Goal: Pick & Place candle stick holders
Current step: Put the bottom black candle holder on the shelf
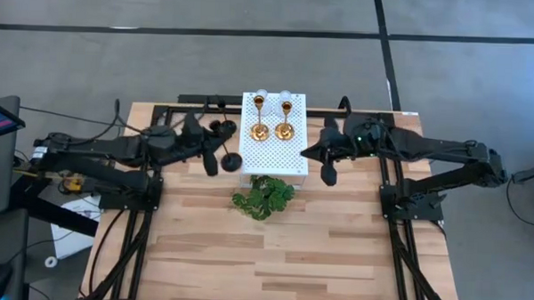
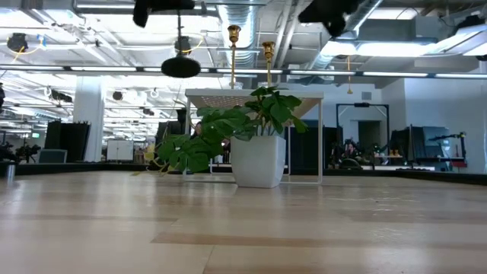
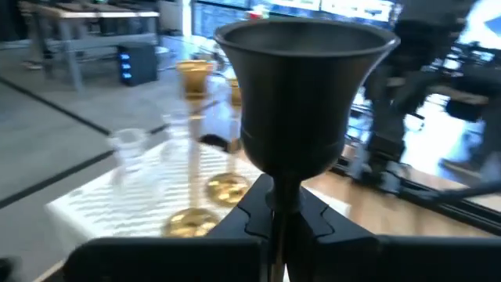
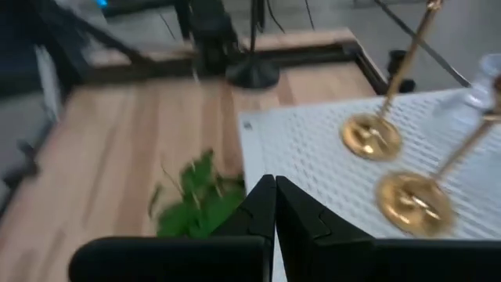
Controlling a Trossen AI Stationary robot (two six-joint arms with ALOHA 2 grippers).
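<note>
Reader: Which relation governed the placement, and what did the left gripper hold?

Operator: My left gripper was clenched on the stem of a black candle stick holder, carried clear of the table. The stem stood upright between my fingertips, cup end above them and base below. The white perforated platform lay beyond the cup, toward my right side, already bearing two gold holders and two clear glass holders along its far edge. My left arm was the nearer one to the platform's vacant left margin.

Reader: And the right gripper?

Operator: Closed on nothing, it hovered over the platform's right edge near the leafy plant.

Reader: What stayed unclear?

Operator: A second black holder stood on the wood just beside the platform. From above, I could not separate it confidently from the held one among the dark shapes there. The held holder's base was hidden behind my fingers in the left wrist view.
</note>
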